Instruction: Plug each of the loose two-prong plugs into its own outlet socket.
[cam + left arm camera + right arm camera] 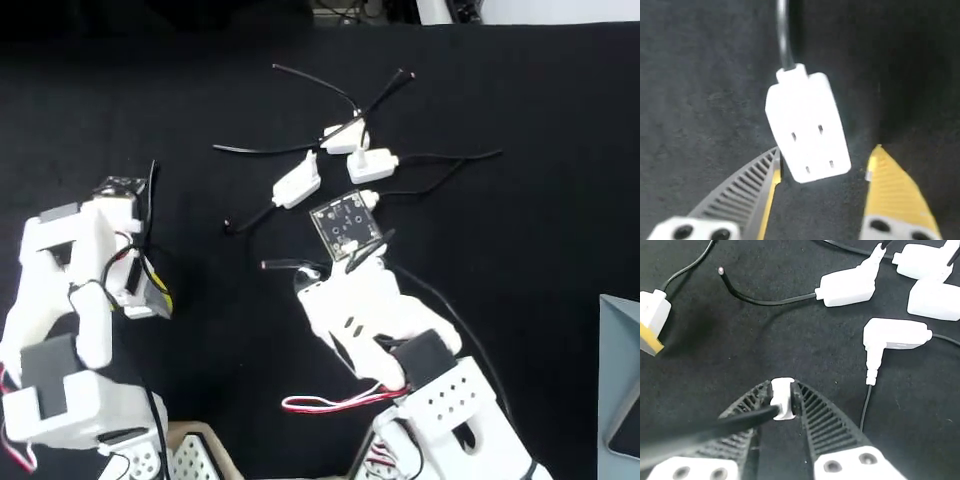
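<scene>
In the left wrist view a white outlet socket (807,132) shows two pairs of slots, its black cord leading away. My left gripper (826,152) is open around it: one yellow finger (771,175) touches its side and the other stands a little off. In the high view this gripper (152,292) is at the table's left. My right gripper (785,405) is shut on a small white two-prong plug (784,399) well above the cloth, mid-table (318,275). Two white outlet sockets with plugs in them lie ahead of it.
Two more white cord pieces (922,260) (935,300) lie beyond, among thin black cords (330,95) spread over the black cloth. The socket (652,315) sits off to one side of the right gripper. A grey object (620,370) is at the right edge.
</scene>
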Motion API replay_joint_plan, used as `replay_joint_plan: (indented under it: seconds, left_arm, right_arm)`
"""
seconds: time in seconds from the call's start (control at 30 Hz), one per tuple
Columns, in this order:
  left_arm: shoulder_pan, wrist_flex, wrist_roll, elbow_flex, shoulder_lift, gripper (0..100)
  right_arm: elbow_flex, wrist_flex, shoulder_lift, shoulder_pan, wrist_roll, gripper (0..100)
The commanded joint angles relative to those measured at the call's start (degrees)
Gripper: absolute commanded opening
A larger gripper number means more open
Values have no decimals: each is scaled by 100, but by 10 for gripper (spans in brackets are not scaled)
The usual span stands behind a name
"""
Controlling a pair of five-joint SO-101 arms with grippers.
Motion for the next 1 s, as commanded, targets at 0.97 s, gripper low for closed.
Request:
replay_joint_plan:
  seconds: [0.97]
  left_arm:
    - [2466, -62, -343, -391, -1345, 220]
  right_arm:
    - [-48, -123, -66, 79, -18, 11]
